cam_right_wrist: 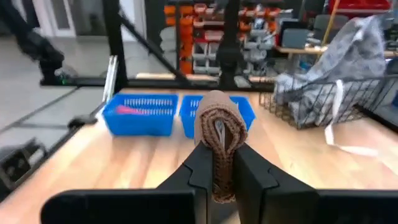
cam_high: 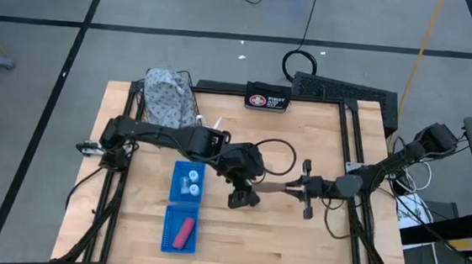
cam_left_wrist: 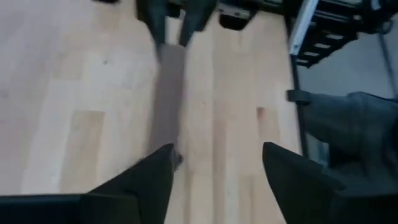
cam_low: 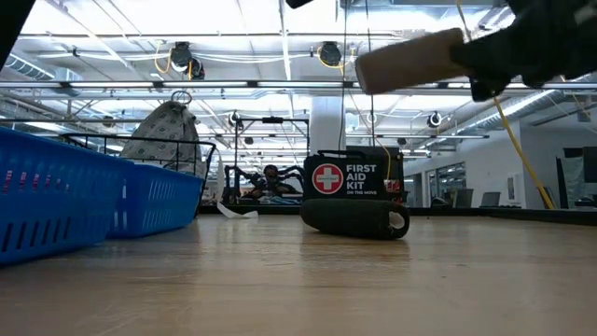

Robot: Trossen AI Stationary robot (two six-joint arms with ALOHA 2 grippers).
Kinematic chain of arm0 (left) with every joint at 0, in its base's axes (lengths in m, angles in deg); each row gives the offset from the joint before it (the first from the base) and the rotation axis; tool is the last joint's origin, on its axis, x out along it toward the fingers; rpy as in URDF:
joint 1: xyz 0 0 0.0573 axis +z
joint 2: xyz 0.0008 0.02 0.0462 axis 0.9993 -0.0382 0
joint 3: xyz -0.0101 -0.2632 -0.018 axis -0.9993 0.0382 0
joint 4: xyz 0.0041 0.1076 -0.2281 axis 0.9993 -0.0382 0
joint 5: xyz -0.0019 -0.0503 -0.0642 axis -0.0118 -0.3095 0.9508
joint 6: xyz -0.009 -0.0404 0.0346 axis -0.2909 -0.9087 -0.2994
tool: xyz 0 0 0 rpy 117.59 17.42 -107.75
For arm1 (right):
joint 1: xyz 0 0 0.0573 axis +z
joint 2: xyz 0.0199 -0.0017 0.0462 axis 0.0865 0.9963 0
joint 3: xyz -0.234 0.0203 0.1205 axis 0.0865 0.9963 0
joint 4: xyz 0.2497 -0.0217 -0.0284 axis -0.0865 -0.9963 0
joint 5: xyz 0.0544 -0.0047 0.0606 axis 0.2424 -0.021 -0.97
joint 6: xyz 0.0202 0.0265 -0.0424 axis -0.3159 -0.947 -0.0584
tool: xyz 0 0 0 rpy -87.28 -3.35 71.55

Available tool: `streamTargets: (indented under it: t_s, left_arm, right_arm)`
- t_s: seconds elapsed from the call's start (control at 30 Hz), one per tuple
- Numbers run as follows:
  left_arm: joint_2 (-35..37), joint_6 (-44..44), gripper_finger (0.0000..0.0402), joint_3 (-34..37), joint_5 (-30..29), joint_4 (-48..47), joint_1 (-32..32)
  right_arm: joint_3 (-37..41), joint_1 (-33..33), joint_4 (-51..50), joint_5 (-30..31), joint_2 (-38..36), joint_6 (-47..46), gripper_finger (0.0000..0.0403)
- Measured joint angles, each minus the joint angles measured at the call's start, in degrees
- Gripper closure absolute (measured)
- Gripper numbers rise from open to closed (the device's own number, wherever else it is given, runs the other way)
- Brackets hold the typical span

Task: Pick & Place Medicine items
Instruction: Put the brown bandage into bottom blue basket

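The right gripper [cam_right_wrist: 219, 168] was closed tight on one end of the brown bandage roll [cam_high: 275, 187], and the left gripper [cam_high: 243, 198] stood with its fingers spread near the other end, not pressing it. We saw the roll held in the air above the middle of the table [cam_high: 312, 239], lying level between the two grippers. In the left wrist view it lay beyond the tip of the left finger, with free space between the two dark fingers [cam_left_wrist: 292, 180].

The roll looked soft and a little loose, so we judged that it could bend or slip in a grip on only one end. If the right arm turned quickly, the free end could hit a finger of the left gripper, which was very near.

Left of the grippers lay two blue baskets: the farther basket [cam_high: 187, 181] held small white bottles [cam_high: 188, 184], and the nearer basket [cam_high: 181, 231] held a pink tube [cam_high: 182, 231]. We thought a drop from this height could let the roll bounce or roll past them. At the far edge sat the first-aid pouch [cam_high: 267, 99] and a wire basket with grey cloth [cam_high: 169, 97], both well apart.
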Motion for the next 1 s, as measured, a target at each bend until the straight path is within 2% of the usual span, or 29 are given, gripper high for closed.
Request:
streamTargets:
  t_s: [0.17, 0.47, 0.67, 1.0]
  left_arm:
    - [0.03, -0.69, 0.0134, 0.00, 4.25, -1.01, 1.09]
    - [-0.03, 2.40, 0.0133, 0.00, 5.73, -0.52, 3.20]
    - [-1.89, 9.10, 0.0133, -0.02, -0.72, -0.50, 1.47]
    - [-8.85, 7.99, 0.0133, 0.07, -2.74, -1.82, 0.08]
  right_arm:
    - [-1.94, -0.53, -0.27, -0.47, 2.18, -0.18, 0.0378]
    - [-6.11, -2.92, -0.26, -4.52, 8.93, -0.19, 0.0378]
    - [-7.66, -3.81, 1.73, -5.49, 12.10, -0.54, 0.0377]
    - [-9.08, -3.94, 2.40, -6.70, 14.00, -0.83, 0.0378]
